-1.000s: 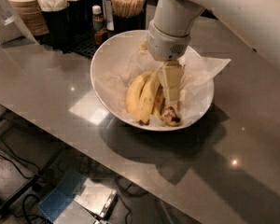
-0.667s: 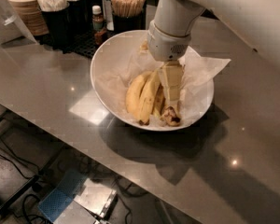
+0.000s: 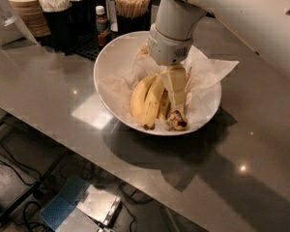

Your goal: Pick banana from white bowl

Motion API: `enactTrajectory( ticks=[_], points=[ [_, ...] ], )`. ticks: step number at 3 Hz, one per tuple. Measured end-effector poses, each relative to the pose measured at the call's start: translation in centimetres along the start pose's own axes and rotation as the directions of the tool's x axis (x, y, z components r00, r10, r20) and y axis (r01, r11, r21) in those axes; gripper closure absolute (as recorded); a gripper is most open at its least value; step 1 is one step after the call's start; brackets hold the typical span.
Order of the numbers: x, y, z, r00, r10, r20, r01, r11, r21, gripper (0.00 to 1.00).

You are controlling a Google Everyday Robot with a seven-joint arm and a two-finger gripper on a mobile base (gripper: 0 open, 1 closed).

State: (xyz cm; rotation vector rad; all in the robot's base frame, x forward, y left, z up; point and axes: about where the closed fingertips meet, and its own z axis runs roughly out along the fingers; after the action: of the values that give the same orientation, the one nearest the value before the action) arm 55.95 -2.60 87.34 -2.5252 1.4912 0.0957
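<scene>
– Little has moved since a second ago, as far as I can see: the gripper [image 3: 176, 93] sits slightly further left, down inside the white bowl [image 3: 106, 57], and the fruit lies as it did.

– Has it got the banana?

– I cannot tell. The thick pale wrist [image 3: 171, 37] hangs right over the middle of the bowl and covers the upper ends of the fruit. Below it I see the gripper's pale body reaching down among the bananas, touching or nearly touching them, but whether it is open or clamped on anything is hidden from me.

– Where is the banana itself?

– The banana [image 3: 153, 100] lies in the bowl just left of the gripper, its long yellow side toward me and its brownish tip near the front rim. Another yellow banana [image 3: 137, 100] lies pressed against its left side; I find the line between the two hard to make out. Right of them, under the gripper, a shorter banana [image 3: 176, 121] shows only its blackened end.

– And around it?

– Crinkled white paper [image 3: 212, 71] lines the bowl and sticks out over the right rim. The bowl stands on a grey counter [image 3: 53, 95]. Behind it are a cup of wooden sticks [image 3: 132, 1] and a small bottle [image 3: 102, 23]. The arm [image 3: 241, 8] is cut off at the top edge.
</scene>
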Motion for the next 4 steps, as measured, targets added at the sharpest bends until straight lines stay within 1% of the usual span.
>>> enactTrajectory(
  ticks=[1, 2, 4],
  points=[
    [0.0, 0.0, 0.0, 1.0, 0.0, 0.0, 0.0, 1.0, 0.0, 0.0],
    [0.0, 0.0, 0.0, 1.0, 0.0, 0.0, 0.0, 1.0, 0.0, 0.18],
    [0.0, 0.0, 0.01, 1.0, 0.0, 0.0, 0.0, 1.0, 0.0, 0.65]
  ],
)
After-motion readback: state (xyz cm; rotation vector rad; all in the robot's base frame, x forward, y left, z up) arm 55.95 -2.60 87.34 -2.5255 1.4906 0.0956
